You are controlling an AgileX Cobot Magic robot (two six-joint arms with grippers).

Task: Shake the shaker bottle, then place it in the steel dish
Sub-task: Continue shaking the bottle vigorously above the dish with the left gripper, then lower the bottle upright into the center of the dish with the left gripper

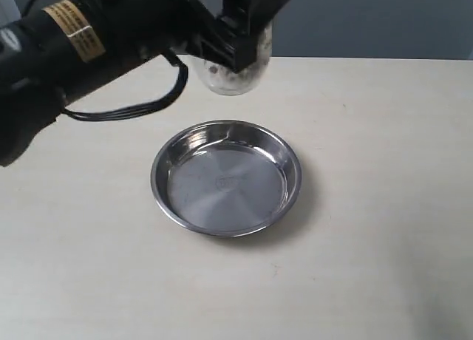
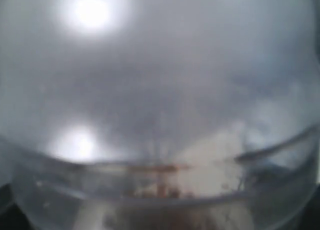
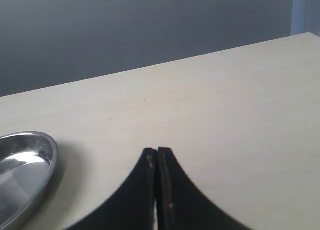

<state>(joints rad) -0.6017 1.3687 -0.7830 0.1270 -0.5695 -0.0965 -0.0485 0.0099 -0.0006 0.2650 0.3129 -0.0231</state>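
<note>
The left arm (image 1: 66, 44) looms closest in the exterior view, a thick black limb with a yellow label (image 1: 74, 31) and a loop of black cable (image 1: 148, 107) slung beneath it. It reaches in from the left edge across the far side of the bench (image 1: 384, 207). At its end the left claw (image 1: 238, 52) is clenched on the shaker bottle (image 1: 240, 80), which is held up in the air, higher than the steel dish (image 1: 222, 207) and not in it. Only a rounded clear end of the bottle shows below the claw, pointing down toward the bench with speckled grains inside. The rest is hidden, so its long axis looks roughly upright but cannot be read surely. The left wrist view adds what the exterior misses: the shaker bottle (image 2: 160, 115) fills the whole frame as blurred clear plastic, with brown and white grains gathered along one curved band. The right wrist view alone shows the right claw (image 3: 154, 156), its two dark fingers pressed together on nothing, low over bare bench. An edge of the steel dish (image 3: 22, 170) lies off to one side of it, well apart.
</note>
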